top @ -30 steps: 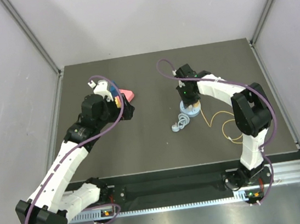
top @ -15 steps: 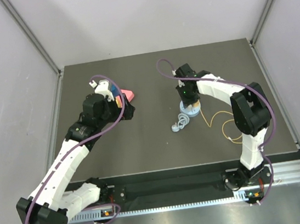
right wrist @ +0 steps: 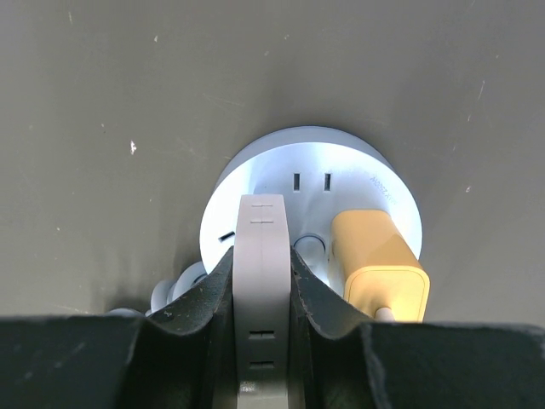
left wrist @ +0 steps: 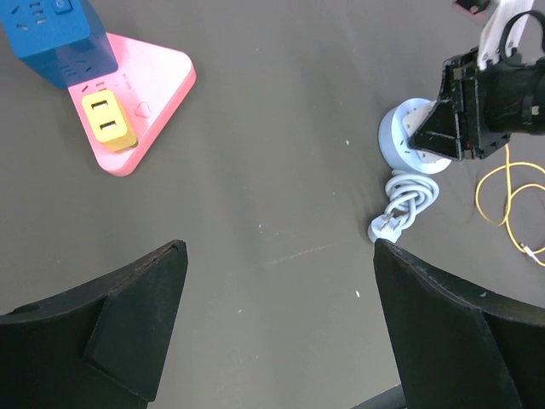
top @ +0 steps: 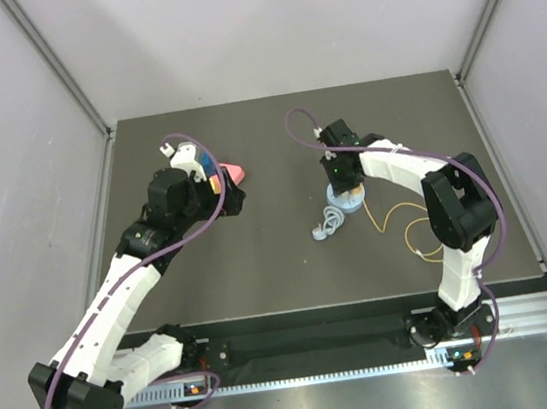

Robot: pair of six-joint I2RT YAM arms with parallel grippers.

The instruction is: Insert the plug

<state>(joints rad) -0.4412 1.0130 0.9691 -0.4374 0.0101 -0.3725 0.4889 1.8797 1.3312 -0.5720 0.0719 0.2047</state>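
Observation:
The plug (right wrist: 379,264), a small yellow block with a thin wire at its near end, stands on the face of the light-blue round disc (right wrist: 341,166). I cannot tell how deep it sits. Its yellow wire (top: 397,218) loops over the table to the right. My right gripper (right wrist: 262,273) hangs right over the disc, shut on a flat white block (right wrist: 261,239) just left of the plug, without touching the plug. My left gripper (left wrist: 277,324) is open over bare table far to the left, with nothing between its fingers.
A pink triangular power strip (left wrist: 149,81) lies at the back left with a yellow adapter (left wrist: 106,121) in it and a blue block (left wrist: 51,30) beside it. The disc's grey cord (left wrist: 400,204) lies coiled in front of the disc. Grey walls enclose the table.
The left wrist has shifted very slightly. The right gripper stays over the disc with the white block in it.

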